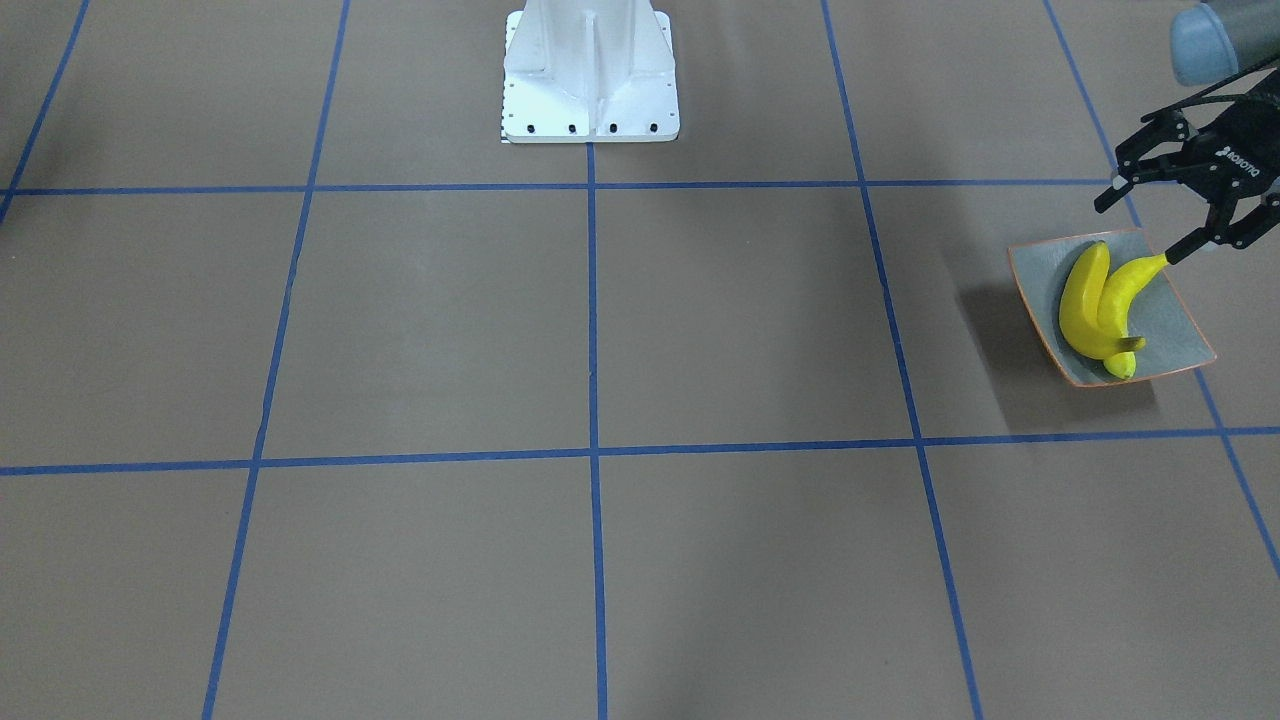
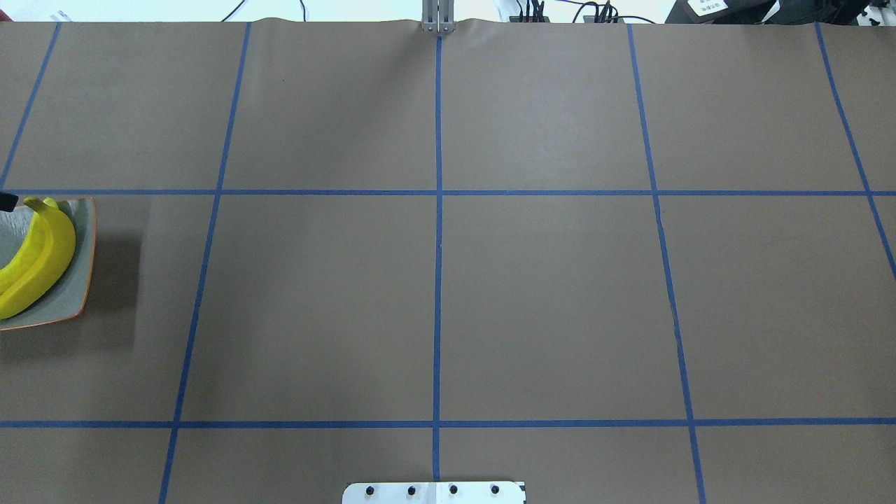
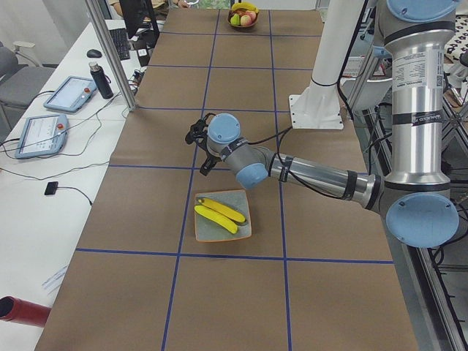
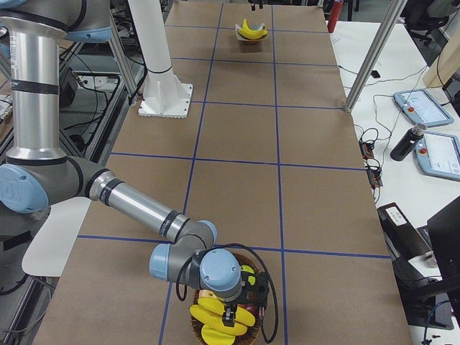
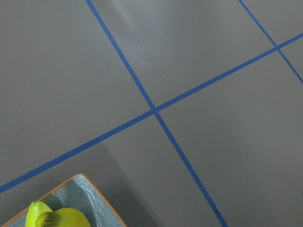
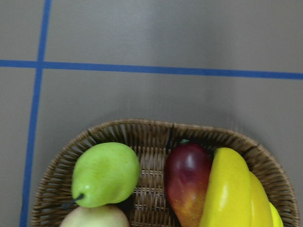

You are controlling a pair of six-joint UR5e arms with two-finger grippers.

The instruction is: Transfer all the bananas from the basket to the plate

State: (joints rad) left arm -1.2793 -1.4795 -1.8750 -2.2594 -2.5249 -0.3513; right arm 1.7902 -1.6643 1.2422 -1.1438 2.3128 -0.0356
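Two yellow bananas (image 1: 1085, 305) lie side by side on the grey-green plate (image 1: 1175, 325), at the table's end on my left. My left gripper (image 1: 1140, 230) hangs open well above the plate. The left wrist view catches only the plate's corner (image 5: 92, 196) and a banana tip (image 5: 57, 218). At the other end, my right gripper (image 4: 230, 315) hovers over the wicker basket (image 6: 142, 128), which holds more bananas (image 6: 229, 189). That gripper is open.
The basket also holds a green fruit (image 6: 105, 172), a red fruit (image 6: 187, 182) and a pale one (image 6: 94, 218). The white stand is at the middle of the table's edge. Tablets (image 3: 40, 135) and a bottle (image 3: 101, 79) sit on a side bench.
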